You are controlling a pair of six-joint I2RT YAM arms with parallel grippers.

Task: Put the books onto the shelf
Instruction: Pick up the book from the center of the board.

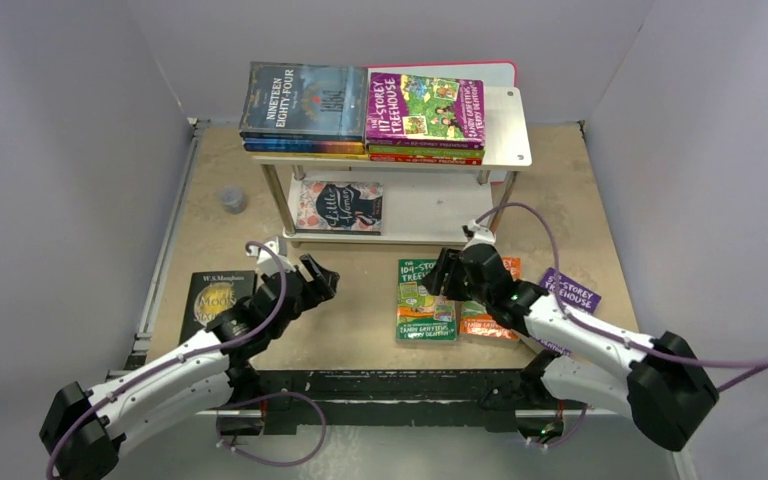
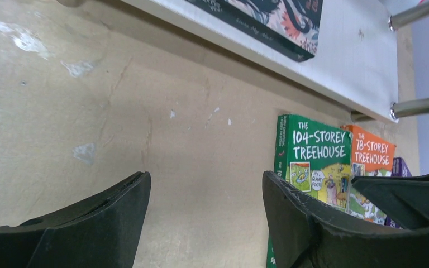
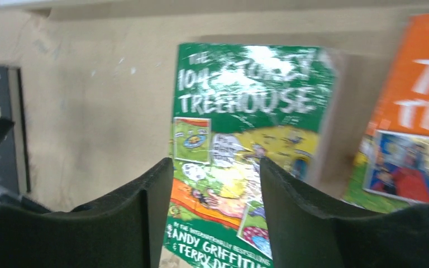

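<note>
Green paperback "104-Storey Treehouse" lies flat on the tan wooden table, about five o'clock from its middle, not yet on the pale two-tier metal shelf at twelve. The right gripper hovers over its cover with its jaws apart and empty. I judge this a reach for that book; next it must drop, straddle an edge and close. The left gripper, jaws wide on nothing, hangs over bare table at seven. The right arm partly hides the orange paperback and the purple one, and the right wrist view is blurred.

The green paperback book bears white lettering over yellow cartoon panels. The orange paperback book is white-lettered; the floral paperback book mixes pink and black.
</note>
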